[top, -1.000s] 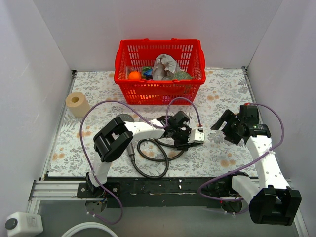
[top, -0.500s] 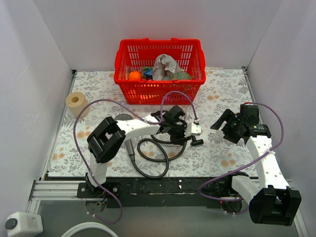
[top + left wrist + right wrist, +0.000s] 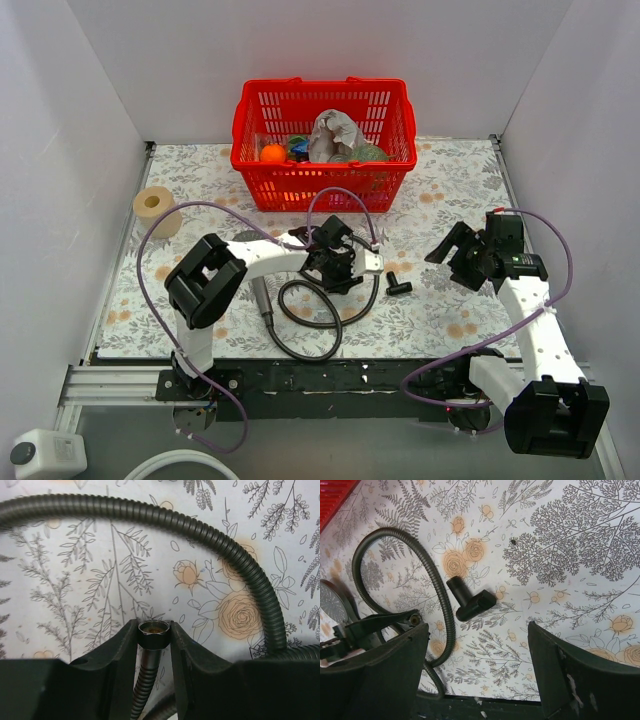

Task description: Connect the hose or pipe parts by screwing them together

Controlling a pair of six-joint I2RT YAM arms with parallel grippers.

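The dark grey coiled hose [image 3: 312, 318] lies on the flowered mat at centre. My left gripper [image 3: 340, 266] is shut on the hose's end nut [image 3: 153, 635], whose open end faces the camera, and the hose [image 3: 210, 535] arcs across the mat beyond it. The grey hand shower [image 3: 263, 298] lies left of the coil with its head partly under the left arm; the head's edge [image 3: 330, 600] shows in the right wrist view. My right gripper [image 3: 452, 258] hovers open at the right, well clear of the hose [image 3: 437, 587], with nothing between its fingers [image 3: 400, 655].
A small black T-shaped part [image 3: 398, 286] [image 3: 468, 601] lies on the mat between the two grippers. A red basket [image 3: 325, 185] of odds and ends stands at the back. A tape roll [image 3: 156, 208] sits at the left edge. Purple cables loop over both arms.
My left gripper has closed on the hose nut and drawn left, uncovering the black T-shaped part. The right arm has barely moved.
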